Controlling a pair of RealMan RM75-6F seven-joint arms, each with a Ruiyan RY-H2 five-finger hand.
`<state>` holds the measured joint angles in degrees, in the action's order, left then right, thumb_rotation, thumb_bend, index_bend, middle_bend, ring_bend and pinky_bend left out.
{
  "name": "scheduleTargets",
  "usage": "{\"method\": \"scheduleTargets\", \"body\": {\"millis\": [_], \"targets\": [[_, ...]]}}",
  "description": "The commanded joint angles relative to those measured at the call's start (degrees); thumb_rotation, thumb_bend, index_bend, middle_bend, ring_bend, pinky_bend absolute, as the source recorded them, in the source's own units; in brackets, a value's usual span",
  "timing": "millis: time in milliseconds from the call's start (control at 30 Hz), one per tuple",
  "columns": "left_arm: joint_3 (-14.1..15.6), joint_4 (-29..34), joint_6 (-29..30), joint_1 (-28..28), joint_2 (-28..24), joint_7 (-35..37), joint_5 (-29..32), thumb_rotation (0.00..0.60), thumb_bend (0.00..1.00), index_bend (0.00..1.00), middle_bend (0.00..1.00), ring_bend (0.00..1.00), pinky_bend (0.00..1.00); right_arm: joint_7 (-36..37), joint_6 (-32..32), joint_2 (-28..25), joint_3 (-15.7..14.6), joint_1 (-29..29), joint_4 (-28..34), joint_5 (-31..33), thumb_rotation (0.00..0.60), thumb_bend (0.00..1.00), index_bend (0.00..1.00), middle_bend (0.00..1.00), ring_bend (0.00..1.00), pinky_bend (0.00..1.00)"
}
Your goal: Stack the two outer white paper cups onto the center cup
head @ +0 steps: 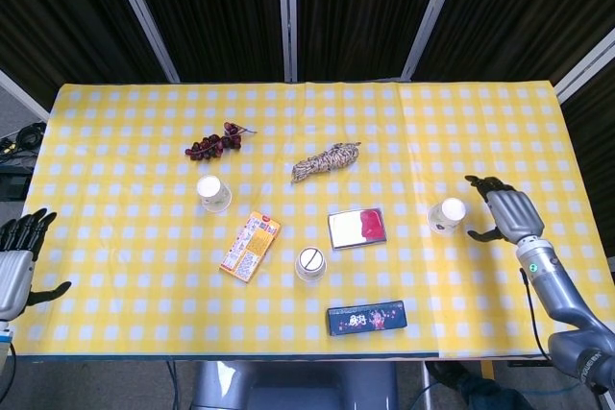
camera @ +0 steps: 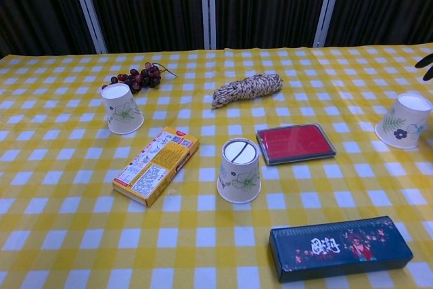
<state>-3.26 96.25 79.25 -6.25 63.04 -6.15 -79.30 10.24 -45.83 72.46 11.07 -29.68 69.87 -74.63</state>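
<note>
Three white paper cups stand upside down on the yellow checked table. The center cup sits near the front middle. Further left and back is the left cup. The right cup stands at the right side. My right hand hovers just right of that cup, fingers spread and holding nothing; only its dark fingertips show at the chest view's right edge. My left hand is open at the table's left front edge, far from the cups.
A bunch of dark grapes, a coil of rope, a red-topped flat case, an orange box and a dark pencil box lie among the cups. The orange box lies between the left and center cups.
</note>
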Motion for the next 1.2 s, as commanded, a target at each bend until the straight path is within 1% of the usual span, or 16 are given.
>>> {"method": "scheduleTargets", "body": {"millis": [33, 267, 367, 433, 533, 600, 700, 833, 933, 1033, 1067, 1200], "targets": [[0.0, -0.1, -0.1, -0.1, 0.1, -0.2, 0.2, 0.6, 0.0, 0.0, 0.0, 0.0, 0.0, 0.5, 1.3, 1.0, 0.0, -0.9, -0.9, 1.0, 0.6, 0.1, 0.16, 0.2, 0.14, 0.25], [0.0, 0.0, 0.0, -0.1, 0.1, -0.1, 0.2, 0.6, 0.0, 0.0, 0.0, 0.0, 0.0, 0.3, 2.0, 2.4, -0.6, -1.9, -1.1, 1.0, 0.6, 0.12, 0.17, 0.22, 0.16, 0.26], [0.1, 0.0, 0.1, -0.1, 0.0, 0.0, 0.2, 0.6, 0.0, 0.0, 0.0, 0.0, 0.0, 0.2, 1.4, 3.7, -0.5, -2.2, -2.4, 1.3, 0.6, 0.17, 0.21, 0.26, 0.2, 0.3], [0.1, 0.0, 0.1, -0.1, 0.0, 0.1, 0.2, 0.6, 0.0, 0.0, 0.0, 0.0, 0.0, 0.5, 1.1, 4.4, -0.3, -2.2, -3.1, 1.6, 0.6, 0.21, 0.26, 0.32, 0.25, 0.35], [0.2, 0.0, -0.1, -0.2, 0.0, 0.2, 0.2, 0.6, 0.0, 0.0, 0.0, 0.0, 0.0, 0.8, 0.2, 5.5, -0.4, -2.1, -4.1, 1.7, 0.6, 0.23, 0.35, 0.4, 0.32, 0.42], [0.2, -0.1, -0.2, -0.2, 0.0, 0.2, 0.2, 0.6, 0.0, 0.0, 0.0, 0.0, 0.0, 1.0, -0.4, 5.8, -0.4, -2.1, -4.3, 1.5, 0.6, 0.24, 0.37, 0.43, 0.34, 0.44], [0.2, 0.0, -0.1, -0.2, 0.0, 0.2, 0.2, 0.6, 0.0, 0.0, 0.0, 0.0, 0.0, 1.8, -1.0, 5.6, -0.5, -2.0, -3.7, 1.0, 0.6, 0.24, 0.38, 0.43, 0.35, 0.44], [0.2, 0.0, -0.1, -0.3, 0.0, 0.2, 0.2, 0.6, 0.0, 0.0, 0.0, 0.0, 0.0, 2.9, -3.9, 4.2, -0.4, -1.8, -0.9, -1.2, 0.6, 0.24, 0.38, 0.44, 0.35, 0.44], [0.2, 0.0, -0.1, -0.3, 0.0, 0.2, 0.3, 0.6, 0.0, 0.0, 0.0, 0.0, 0.0, 3.4, -7.0, 2.2, 0.0, -1.8, 2.8, -3.8, 0.6, 0.24, 0.38, 0.44, 0.35, 0.44], [0.2, 0.1, -0.1, -0.3, -0.1, 0.4, 0.2, 0.6, 0.0, 0.0, 0.0, 0.0, 0.0, 3.9, -9.6, -0.5, 0.4, -1.8, 8.0, -6.3, 0.6, 0.24, 0.38, 0.44, 0.35, 0.44], [0.2, 0.2, 0.0, -0.3, -0.1, 0.5, 0.2, 0.6, 0.0, 0.0, 0.0, 0.0, 0.0, 4.3, -10.5, -1.9, 0.6, -2.0, 10.9, -7.4, 0.6, 0.24, 0.38, 0.44, 0.35, 0.44], [0.2, 0.4, 0.3, -0.2, -0.4, 1.1, 0.0, 0.6, 0.0, 0.0, 0.0, 0.0, 0.0, 5.9, -11.2, -5.9, 0.6, -2.6, 19.6, -10.6, 0.6, 0.24, 0.38, 0.44, 0.35, 0.44]]}}
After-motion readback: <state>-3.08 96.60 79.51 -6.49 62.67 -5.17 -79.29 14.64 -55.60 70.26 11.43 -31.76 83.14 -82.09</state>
